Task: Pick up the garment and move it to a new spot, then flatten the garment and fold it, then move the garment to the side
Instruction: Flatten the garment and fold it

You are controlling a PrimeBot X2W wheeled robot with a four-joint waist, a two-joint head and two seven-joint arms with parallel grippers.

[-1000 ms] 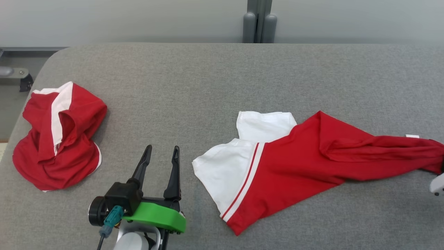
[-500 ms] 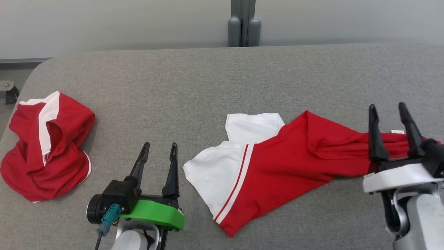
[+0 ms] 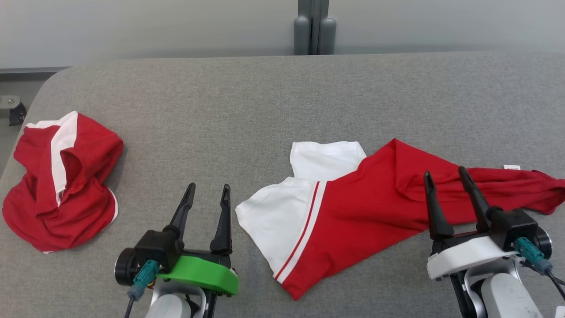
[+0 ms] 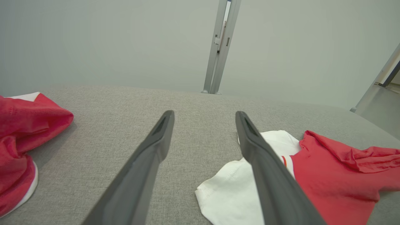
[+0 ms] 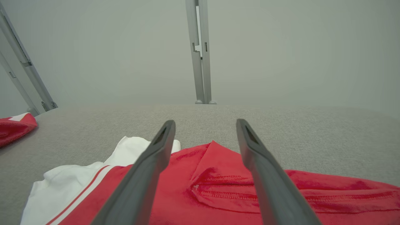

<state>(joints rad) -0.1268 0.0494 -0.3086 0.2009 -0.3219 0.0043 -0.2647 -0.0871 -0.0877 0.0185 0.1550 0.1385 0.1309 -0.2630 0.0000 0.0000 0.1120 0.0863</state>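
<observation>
A red and white garment (image 3: 375, 207) lies loosely spread on the grey table (image 3: 265, 110), white part to the left and a long red part trailing right. My right gripper (image 3: 445, 174) stands open over its red middle, holding nothing; in the right wrist view the red cloth (image 5: 212, 184) lies under and between the fingers of the right gripper (image 5: 206, 123). My left gripper (image 3: 207, 191) is open and empty over bare table, just left of the white part. The left wrist view has the left gripper (image 4: 204, 117) with the garment (image 4: 328, 175) to its right.
A second red and white garment (image 3: 62, 185) sits crumpled near the table's left edge, also in the left wrist view (image 4: 22, 125). A grey post (image 3: 314, 26) stands behind the far edge. The table's rounded left corner is close to the crumpled heap.
My right gripper has come in from the right edge, passed over the garment's right end and drawn back toward the near edge, open. The head view shifted. The left gripper stayed put.
</observation>
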